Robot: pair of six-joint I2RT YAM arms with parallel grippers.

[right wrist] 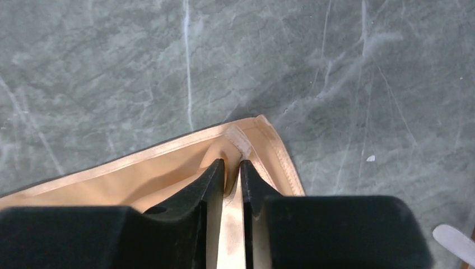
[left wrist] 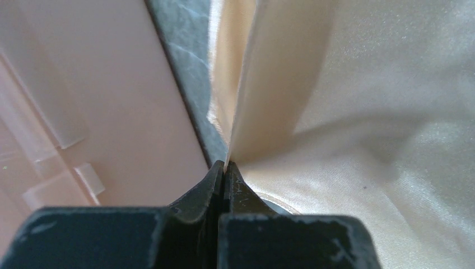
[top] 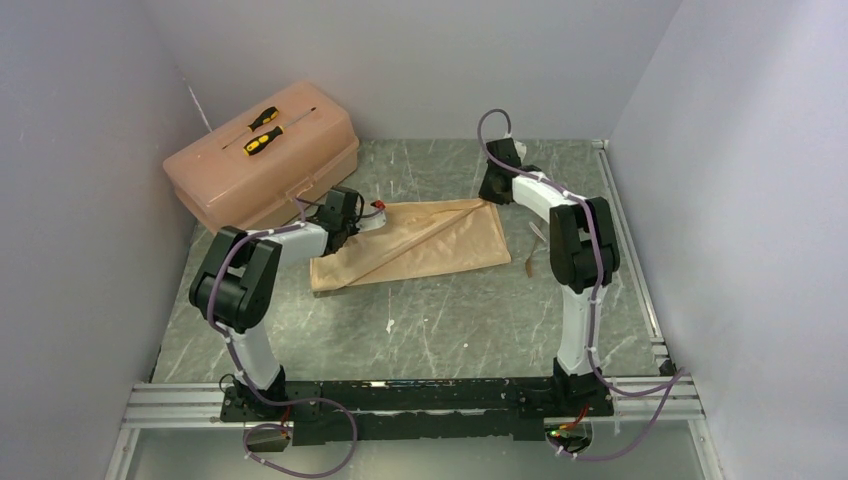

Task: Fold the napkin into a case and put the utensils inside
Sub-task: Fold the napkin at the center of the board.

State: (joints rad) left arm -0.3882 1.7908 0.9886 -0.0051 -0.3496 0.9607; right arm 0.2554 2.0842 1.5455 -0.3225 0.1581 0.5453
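From above, the napkin [top: 415, 245] lies spread on the grey marbled table [top: 450, 320], a raised crease running across it from its near left corner toward its far right one. The left gripper [top: 347, 222] sits at its far left corner and the right gripper [top: 494, 192] at its far right corner. From this view I cannot tell how either pincer is set. The utensils [top: 531, 264] lie on the table just beside the cloth's right edge. The pink toolbox [top: 250, 170] stands at the far left, close to the left gripper, with two screwdrivers [top: 262, 130] on its lid.

In the left wrist view, the fingers are pressed together on a fold of the napkin, which rises taut from the tips; the toolbox wall is close on the left.

In the right wrist view, the fingers are slightly parted around the cloth just inside its hemmed corner. A pale flat tip [right wrist: 455, 242] shows at the lower right edge, too little of it to identify.
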